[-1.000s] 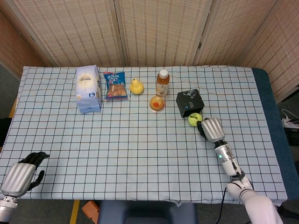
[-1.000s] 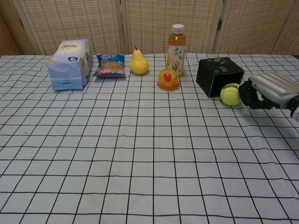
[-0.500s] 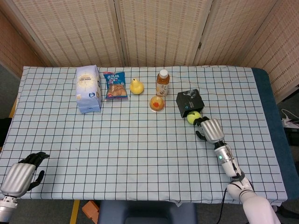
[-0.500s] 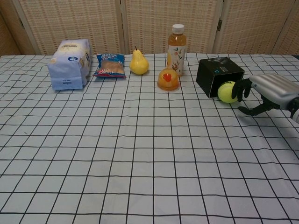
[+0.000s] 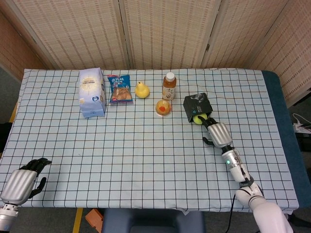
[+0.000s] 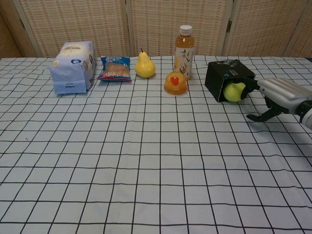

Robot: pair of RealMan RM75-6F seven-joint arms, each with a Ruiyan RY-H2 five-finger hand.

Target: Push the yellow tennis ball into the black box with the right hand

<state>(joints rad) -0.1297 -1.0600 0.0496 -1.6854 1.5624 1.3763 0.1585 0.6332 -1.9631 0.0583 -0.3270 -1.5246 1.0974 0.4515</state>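
Checked table (image 5: 146, 160), ball (image 6: 234, 91) inside box (image 6: 225, 77) mouth, right hand (image 6: 279, 95) fingers extended against it; left hand (image 5: 22, 183) curled, at near edge.

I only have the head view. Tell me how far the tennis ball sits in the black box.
Observer: In the chest view the tennis ball sits inside the black box's open side, partly past the edge.
Operator: Report the right robot hand's contact.
Observer: Chest view shows the right robot hand with fingertips at the ball and the thumb hanging down towards the cloth.
Operator: Give me the bottle's contents.
Observer: From the chest view the bottle holds amber liquid, with a white cap and flower label.
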